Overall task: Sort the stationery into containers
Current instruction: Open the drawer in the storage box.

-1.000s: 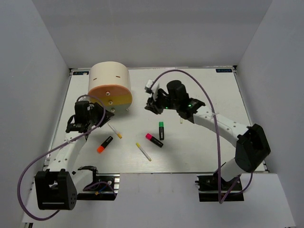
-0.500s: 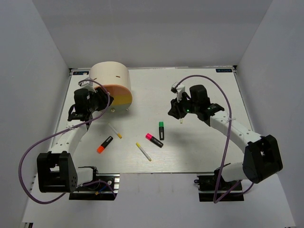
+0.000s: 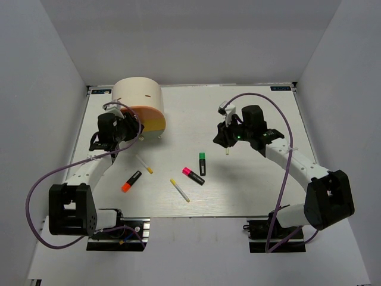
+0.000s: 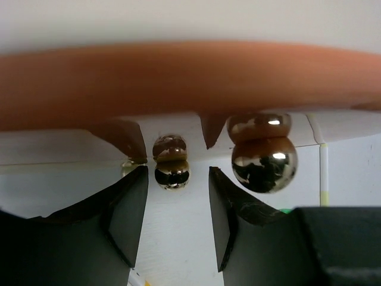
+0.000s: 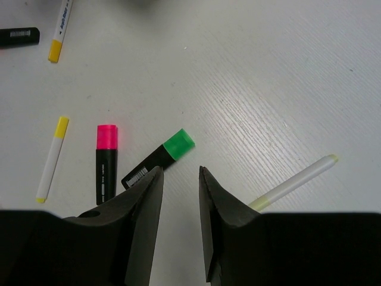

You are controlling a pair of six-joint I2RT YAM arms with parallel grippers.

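Three drawers [image 3: 150,120] of cabinet [image 3: 136,95] shut, contents hidden; left gripper [image 3: 133,131] flanks knob [image 4: 172,173].

At ten o'clock in the top view we see the beige half-cylinder cabinet [image 3: 136,94], its orange-yellow drawer fronts [image 3: 150,121] facing six o'clock, and toward the middle, lying flat and apart, the orange-capped highlighter [image 3: 131,180], a yellow-tipped pen [image 3: 144,164], a second yellow-tipped pen [image 3: 180,190], the pink-capped highlighter [image 3: 193,176] and the green-capped highlighter [image 3: 202,163].

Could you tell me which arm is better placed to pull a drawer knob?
Left: the left gripper, open, faces the cabinet, a small knob lined up with its gap. The right gripper hangs near the highlighters.
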